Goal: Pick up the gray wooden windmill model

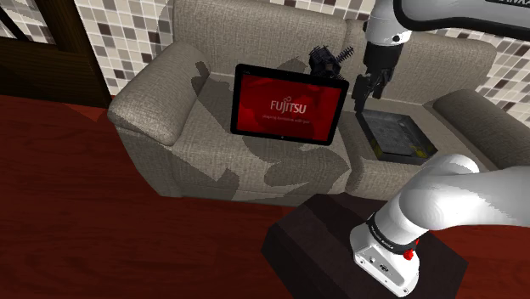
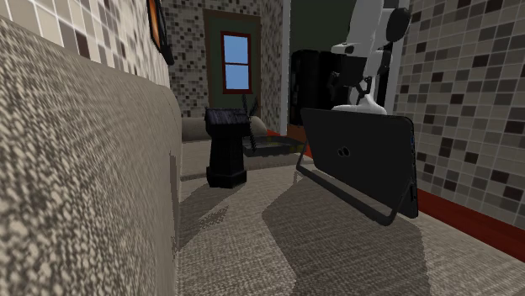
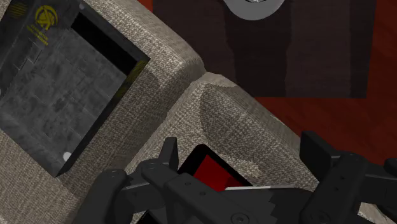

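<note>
The all-black two-finger gripper (image 1: 363,93) is seen in the upper right of the shoulder view, its fingers (image 3: 168,153) held apart with nothing clasped between them. Below it and slightly to the right, a shallow dark gray square tray (image 1: 392,136) is laid on the beige fabric sofa (image 1: 170,110). Just left of the gripper, a black-framed tablet with a red screen (image 1: 289,106) is propped upright. The dark gray windmill model (image 1: 327,58) is found behind the tablet's upper right corner, near the gripper but apart from it.
</note>
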Robot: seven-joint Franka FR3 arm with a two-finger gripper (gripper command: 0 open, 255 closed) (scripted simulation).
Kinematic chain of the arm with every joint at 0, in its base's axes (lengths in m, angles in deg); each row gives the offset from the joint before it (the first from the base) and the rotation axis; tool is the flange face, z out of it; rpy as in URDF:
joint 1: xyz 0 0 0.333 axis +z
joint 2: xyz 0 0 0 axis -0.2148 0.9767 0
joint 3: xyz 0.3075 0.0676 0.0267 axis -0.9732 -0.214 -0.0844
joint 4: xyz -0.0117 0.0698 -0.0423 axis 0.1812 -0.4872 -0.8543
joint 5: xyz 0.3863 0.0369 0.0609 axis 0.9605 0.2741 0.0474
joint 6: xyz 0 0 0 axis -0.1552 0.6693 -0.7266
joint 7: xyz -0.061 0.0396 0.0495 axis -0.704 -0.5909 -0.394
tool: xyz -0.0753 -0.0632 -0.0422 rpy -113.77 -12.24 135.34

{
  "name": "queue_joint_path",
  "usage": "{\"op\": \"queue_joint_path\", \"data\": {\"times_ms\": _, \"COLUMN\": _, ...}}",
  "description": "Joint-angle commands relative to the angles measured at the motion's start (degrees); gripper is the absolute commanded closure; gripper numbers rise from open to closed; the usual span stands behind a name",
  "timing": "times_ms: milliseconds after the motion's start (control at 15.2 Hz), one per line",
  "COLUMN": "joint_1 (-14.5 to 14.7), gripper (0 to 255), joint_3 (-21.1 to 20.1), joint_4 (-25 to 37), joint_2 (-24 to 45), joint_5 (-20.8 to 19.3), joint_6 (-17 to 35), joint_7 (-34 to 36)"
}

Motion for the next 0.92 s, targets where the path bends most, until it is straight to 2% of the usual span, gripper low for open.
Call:
{"op": "queue_joint_path", "data": {"times_ms": 0, "joint_1": 0.0, "gripper": 0, "joint_3": 0.0, "joint_4": 0.0, "joint_2": 0.0, "joint_5": 0.0, "joint_6": 0.0, "joint_7": 0.0}}
{"op": "queue_joint_path", "data": {"times_ms": 462, "joint_1": 1.43, "gripper": 0, "joint_3": 13.2, "joint_4": 1.43, "joint_2": 3.74, "joint_5": -4.75, "joint_6": 11.54, "joint_7": -18.78}}
{"op": "queue_joint_path", "data": {"times_ms": 858, "joint_1": 5.07, "gripper": 0, "joint_3": 24.59, "joint_4": 7.05, "joint_2": 11.55, "joint_5": -3.81, "joint_6": 20.4, "joint_7": -35.31}}
